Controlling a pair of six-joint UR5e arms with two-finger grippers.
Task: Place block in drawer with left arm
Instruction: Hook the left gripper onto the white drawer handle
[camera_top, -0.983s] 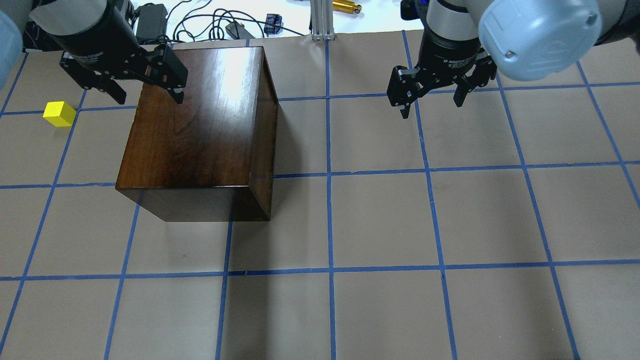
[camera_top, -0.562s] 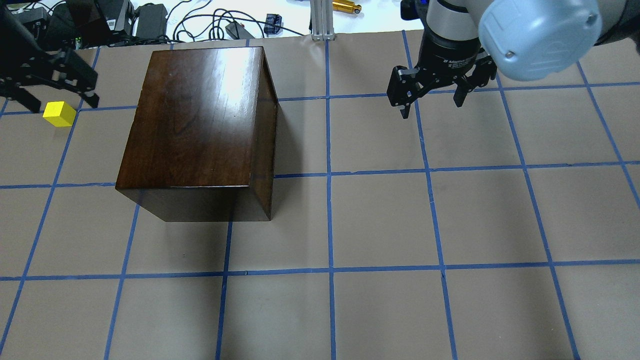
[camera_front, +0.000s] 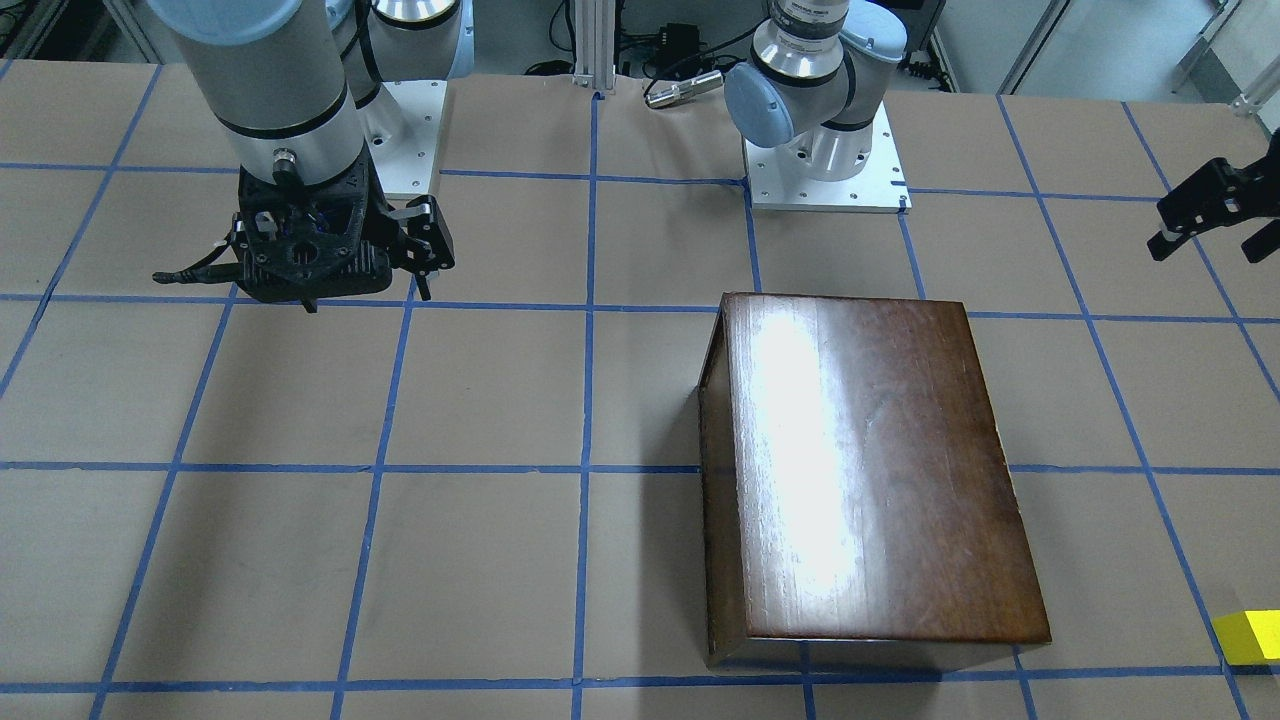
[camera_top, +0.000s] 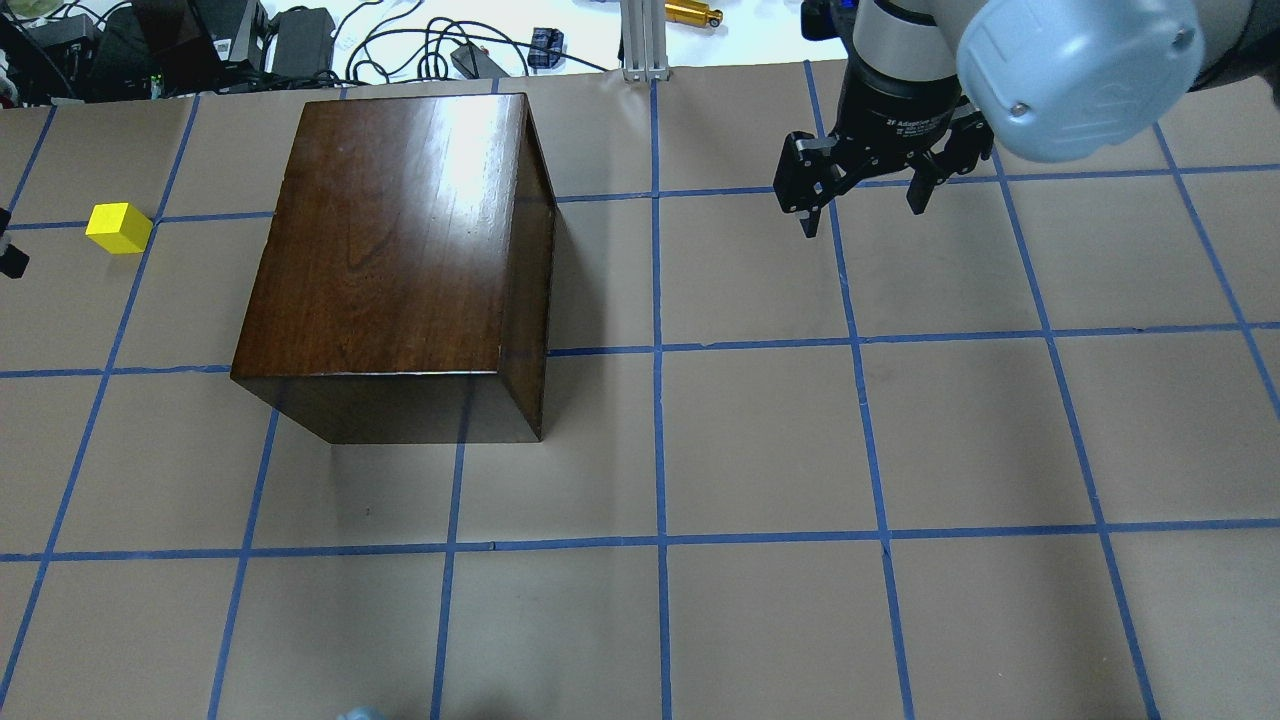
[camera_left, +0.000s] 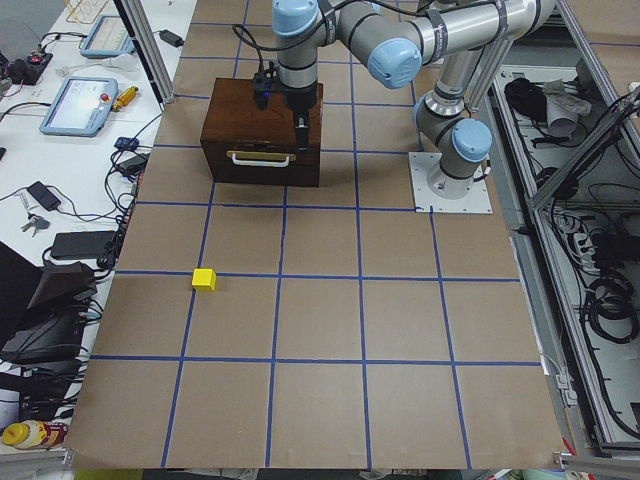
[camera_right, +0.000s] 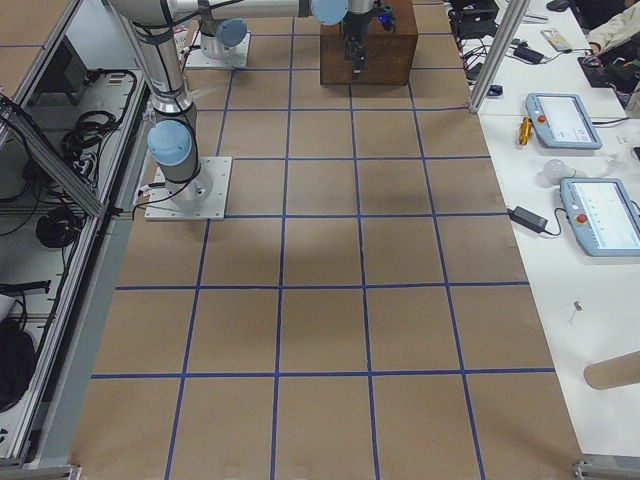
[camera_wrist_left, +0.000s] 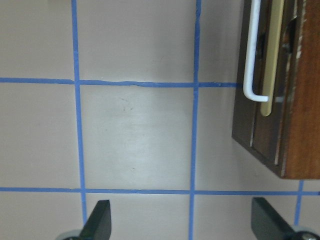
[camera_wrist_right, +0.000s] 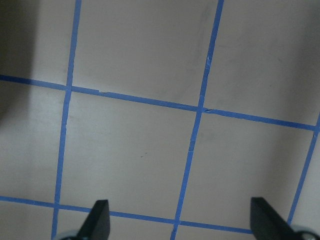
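Observation:
The yellow block (camera_top: 118, 227) lies on the table left of the wooden cabinet (camera_top: 400, 250); it also shows in the front view (camera_front: 1250, 636) and the exterior left view (camera_left: 204, 279). The drawer (camera_wrist_left: 260, 75) is shut, its white handle (camera_wrist_left: 252, 50) facing the block's side. My left gripper (camera_front: 1205, 248) is open and empty, held above the table. Only a fingertip (camera_top: 10, 262) shows overhead, left of the block. Its wrist view (camera_wrist_left: 180, 202) shows bare table and the drawer front, not the block. My right gripper (camera_top: 863, 215) is open and empty, right of the cabinet.
Blue tape lines grid the brown table (camera_top: 760, 440). Cables and power bricks (camera_top: 300, 45) lie beyond the far edge. The arm bases (camera_front: 825, 160) stand at the robot's side. Tablets (camera_right: 565, 118) sit on the operators' bench.
My left gripper has swung left from above the cabinet's far left corner, past the block, almost out of the overhead view. The right arm, the block and the cabinet have not moved.

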